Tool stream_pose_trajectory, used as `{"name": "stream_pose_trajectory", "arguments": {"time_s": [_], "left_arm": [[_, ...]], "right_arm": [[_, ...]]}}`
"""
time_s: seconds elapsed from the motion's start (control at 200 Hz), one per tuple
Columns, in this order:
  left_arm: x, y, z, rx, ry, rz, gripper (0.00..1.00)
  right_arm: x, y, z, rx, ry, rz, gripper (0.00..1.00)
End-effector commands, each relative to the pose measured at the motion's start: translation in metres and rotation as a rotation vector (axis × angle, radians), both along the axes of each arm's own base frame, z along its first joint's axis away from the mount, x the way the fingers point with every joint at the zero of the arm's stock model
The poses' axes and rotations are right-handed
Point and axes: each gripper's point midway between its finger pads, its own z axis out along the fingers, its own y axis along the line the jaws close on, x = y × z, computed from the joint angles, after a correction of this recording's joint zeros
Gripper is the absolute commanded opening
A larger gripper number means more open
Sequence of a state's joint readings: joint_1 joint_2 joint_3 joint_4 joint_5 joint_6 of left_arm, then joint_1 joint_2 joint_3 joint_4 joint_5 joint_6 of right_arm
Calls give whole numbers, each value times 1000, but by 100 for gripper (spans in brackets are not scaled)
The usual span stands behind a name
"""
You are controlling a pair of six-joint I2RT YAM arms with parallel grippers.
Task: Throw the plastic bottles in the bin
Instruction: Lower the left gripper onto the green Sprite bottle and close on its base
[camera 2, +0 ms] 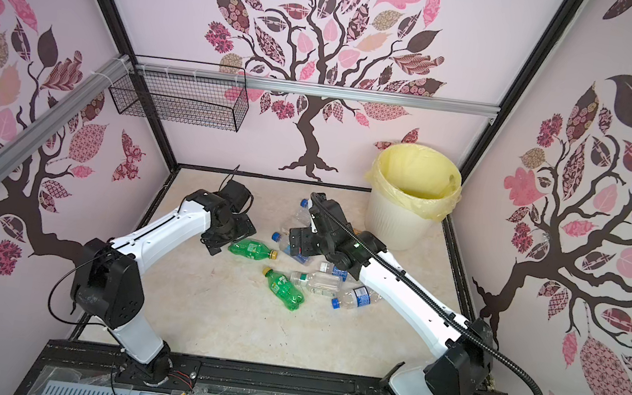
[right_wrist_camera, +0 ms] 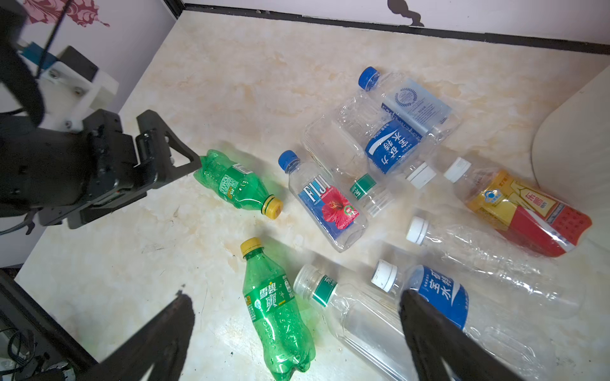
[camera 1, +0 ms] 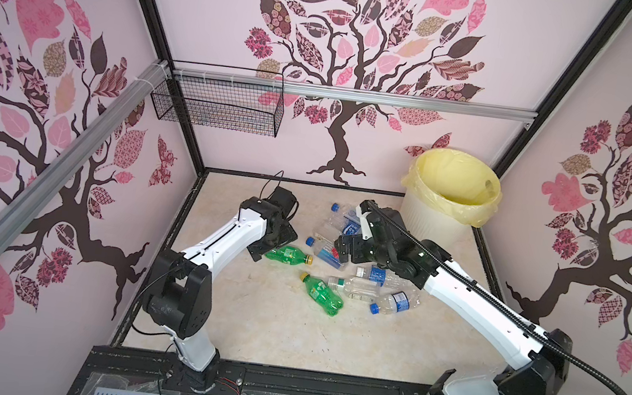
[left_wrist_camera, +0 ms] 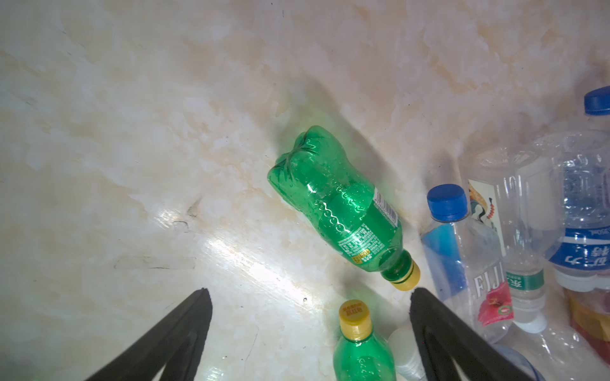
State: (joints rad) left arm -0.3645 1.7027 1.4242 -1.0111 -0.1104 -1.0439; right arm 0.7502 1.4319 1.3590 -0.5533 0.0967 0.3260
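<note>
Several plastic bottles lie on the marble floor in a loose heap. One green bottle [left_wrist_camera: 336, 204] [camera 1: 289, 254] lies just ahead of my left gripper [left_wrist_camera: 310, 292] [camera 1: 269, 246], which is open and holds nothing. A second green bottle [right_wrist_camera: 277, 316] [camera 1: 321, 294] lies at the front left, with my right gripper [right_wrist_camera: 297, 297] [camera 1: 344, 251], also open and empty, hovering over the heap. Beside them are a Fiji bottle [right_wrist_camera: 326, 204], clear bottles with blue labels [right_wrist_camera: 392, 145], and a red-gold labelled bottle [right_wrist_camera: 525, 211]. The white bin [camera 1: 449, 192] [camera 2: 411, 195] with its yellow bag stands at the back right.
A black wire mesh basket [camera 1: 218, 105] hangs on the back wall at the left, under an aluminium rail [camera 1: 345, 93]. Patterned walls close in three sides. Bare marble floor [camera 1: 267, 326] spreads in front of the bottles.
</note>
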Motion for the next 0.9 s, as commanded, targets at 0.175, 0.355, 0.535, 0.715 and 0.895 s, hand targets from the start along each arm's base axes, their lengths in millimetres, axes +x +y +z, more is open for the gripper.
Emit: {"name": "stream_pose_trajectory", "arguments": {"time_s": [0.175,0.355,0.535,0.715,0.895], "left_arm": [[35,-12,-7,-151,-45,155,97],[39,-9,-27,-175,4,210,97],[39,-7,-44,-183,46,239,96],[42,-9,-56,-191,81,242,94],[47,-14,-66,-189,120,207,92]], "right_arm": [[-13,6,11,32,-10,83,100],[-19,11,2,28,16,116,100],[-24,13,-4,24,26,134,99],[-23,15,-3,22,21,143,99],[-22,14,-4,18,18,138,99]]}}
